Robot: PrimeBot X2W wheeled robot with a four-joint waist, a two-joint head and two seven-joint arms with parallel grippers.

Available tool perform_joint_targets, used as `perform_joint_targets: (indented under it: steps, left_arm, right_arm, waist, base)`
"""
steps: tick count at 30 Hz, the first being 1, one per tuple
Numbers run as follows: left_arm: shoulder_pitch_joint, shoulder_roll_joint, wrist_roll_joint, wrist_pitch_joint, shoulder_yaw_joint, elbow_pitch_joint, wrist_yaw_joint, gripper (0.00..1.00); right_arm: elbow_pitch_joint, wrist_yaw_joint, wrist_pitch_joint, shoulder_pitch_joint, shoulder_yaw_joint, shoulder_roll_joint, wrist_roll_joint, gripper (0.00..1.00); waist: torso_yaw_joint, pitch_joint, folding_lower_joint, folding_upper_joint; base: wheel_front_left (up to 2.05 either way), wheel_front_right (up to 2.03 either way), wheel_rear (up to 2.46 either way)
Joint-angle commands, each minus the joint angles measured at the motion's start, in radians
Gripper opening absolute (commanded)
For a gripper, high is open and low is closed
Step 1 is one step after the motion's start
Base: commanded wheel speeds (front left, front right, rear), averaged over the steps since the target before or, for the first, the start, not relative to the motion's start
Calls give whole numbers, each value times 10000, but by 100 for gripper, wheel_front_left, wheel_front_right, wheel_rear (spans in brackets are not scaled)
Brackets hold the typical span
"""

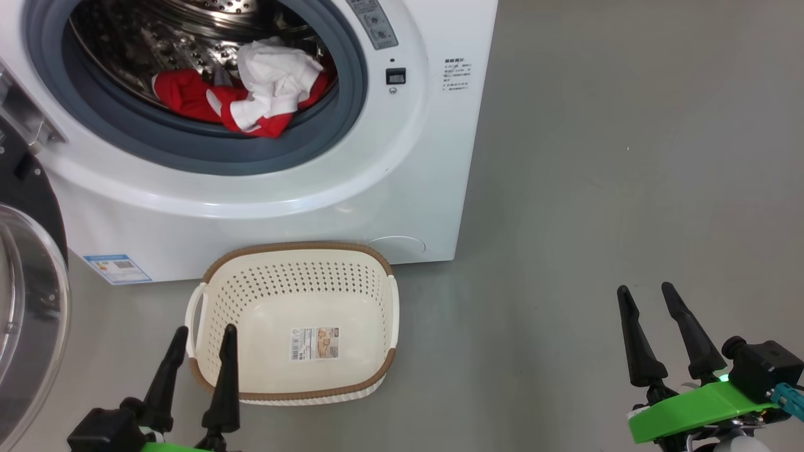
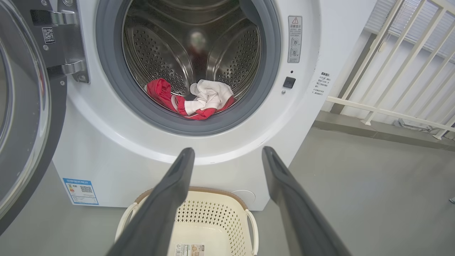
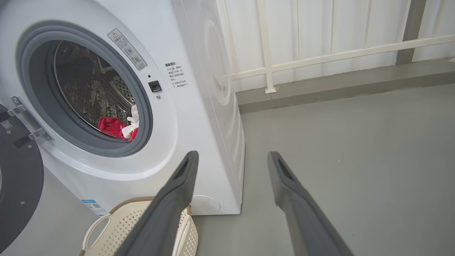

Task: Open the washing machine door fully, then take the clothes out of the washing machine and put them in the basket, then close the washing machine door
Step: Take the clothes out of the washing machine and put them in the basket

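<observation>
washing machine door (image 1: pixel 28 295) stands open at 9 o'clock of the head view, looks fully open; clothes (image 1: pixel 251 94) lie in a loose red-and-white heap at the front bottom of the drum (image 1: pixel 157 37), 11 o'clock, just behind the grey rubber ring (image 1: pixel 207 157), white piece on top; basket (image 1: pixel 295 248) stands empty on the floor (image 1: pixel 597 188) right before the washing machine (image 1: pixel 377 188), 6 o'clock; left gripper (image 1: pixel 205 329) at 7 o'clock by the basket's near-left rim, jaws spread wide, nothing held; right gripper (image 1: pixel 645 289) at 4 o'clock over bare floor, jaws spread too, empty; likely handling: fabric soft, light, limp, will drape and trail, could snag on the ring's lip, nothing fragile; best hold looks like the raised white bunch atop the heap, bite deep so the red comes along; else a second reach.
</observation>
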Motion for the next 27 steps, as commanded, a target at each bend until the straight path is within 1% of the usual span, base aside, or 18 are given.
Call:
perform_joint_targets:
  steps: [1, 18, 22, 27]
  left_arm:
    - [-127, 187, 27, -42, 339, -262, 8, 100]
    - [-269, 167, 190, -42, 591, -277, 8, 100]
    - [-293, 149, 140, -42, 597, -311, 8, 100]
    - [-343, 146, 103, -42, 592, -349, 8, 100]
  right_arm:
    - [-281, 75, -92, -142, 146, -54, -41, 100]
    - [-306, 75, -92, -261, 155, -34, -48, 100]
    - [-302, 75, -92, -288, 166, -26, -42, 100]
    - [-317, 75, -92, -330, 156, -15, -40, 100]
  waist:
    - [6, 1, 0, 0]
    - [-1, 136, 0, 0]
    - [-3, 156, 0, 0]
    - [6, 222, 0, 0]
  base:
    - [0, 0, 0]
    - [4, -4, 0]
    - [67, -76, 9]
    - [122, -139, 17]
